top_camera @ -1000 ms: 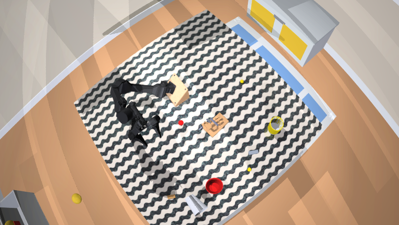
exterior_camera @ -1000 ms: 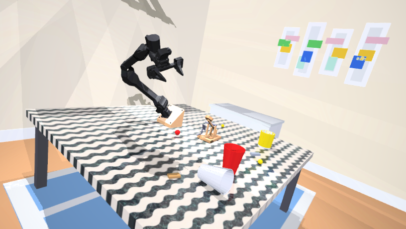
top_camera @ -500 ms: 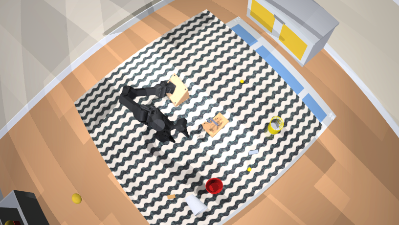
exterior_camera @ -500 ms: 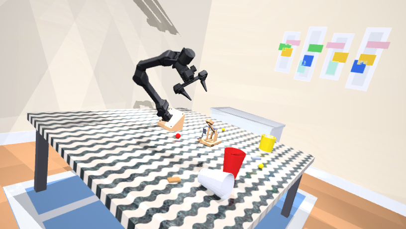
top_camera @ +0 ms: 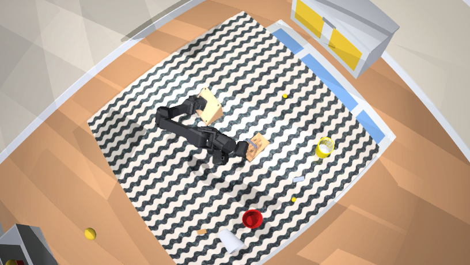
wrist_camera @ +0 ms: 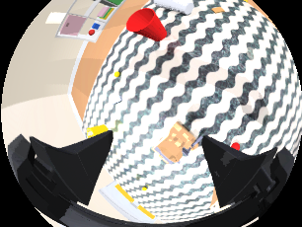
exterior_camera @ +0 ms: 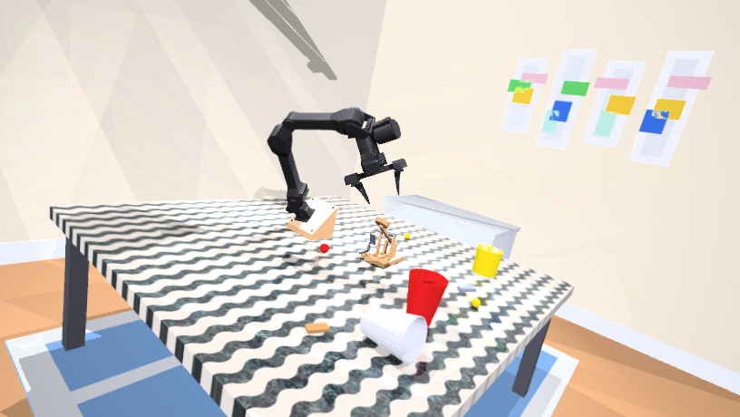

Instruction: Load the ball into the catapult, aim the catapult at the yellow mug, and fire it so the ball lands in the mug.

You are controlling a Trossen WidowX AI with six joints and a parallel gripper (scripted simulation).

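While the claw (top_camera: 231, 154) (exterior_camera: 383, 198) (wrist_camera: 159, 138) hangs wide open, the red ball (exterior_camera: 324, 247) (wrist_camera: 236, 146) lies on the table (top_camera: 243, 24) (exterior_camera: 248, 290) (wrist_camera: 222, 74).

Directions as in the exterior view, dial centred on the catapult.
- Catapult (top_camera: 258, 148) (exterior_camera: 382, 257) (wrist_camera: 175, 143), wooden: upright on the patterned table.
- Claw, black: 12 o'clock, raised above the table, fingers spread, gripping nothing.
- Red ball: 9 o'clock, on the table, near the catapult.
- Yellow mug (top_camera: 321, 154) (exterior_camera: 486, 261) (wrist_camera: 97, 131): 3 o'clock, upright, well apart from the catapult.
- Far yellow ball (top_camera: 284, 95) (exterior_camera: 406, 236) (wrist_camera: 144, 189): 2 o'clock.
- Near yellow ball (top_camera: 293, 199) (exterior_camera: 475, 303) (wrist_camera: 116, 74): 4 o'clock.
- Red cup (top_camera: 252, 221) (exterior_camera: 425, 295) (wrist_camera: 148, 25): between 4 and 5 o'clock, upright.
- White cup (top_camera: 231, 241) (exterior_camera: 391, 334) (wrist_camera: 174, 5): 6 o'clock, on its side.
- Tan block (top_camera: 201, 231) (exterior_camera: 316, 327) (wrist_camera: 218, 10): 7 o'clock, flat.
- Arm base (top_camera: 213, 105) (exterior_camera: 322, 215), wedge-shaped: 10 o'clock.
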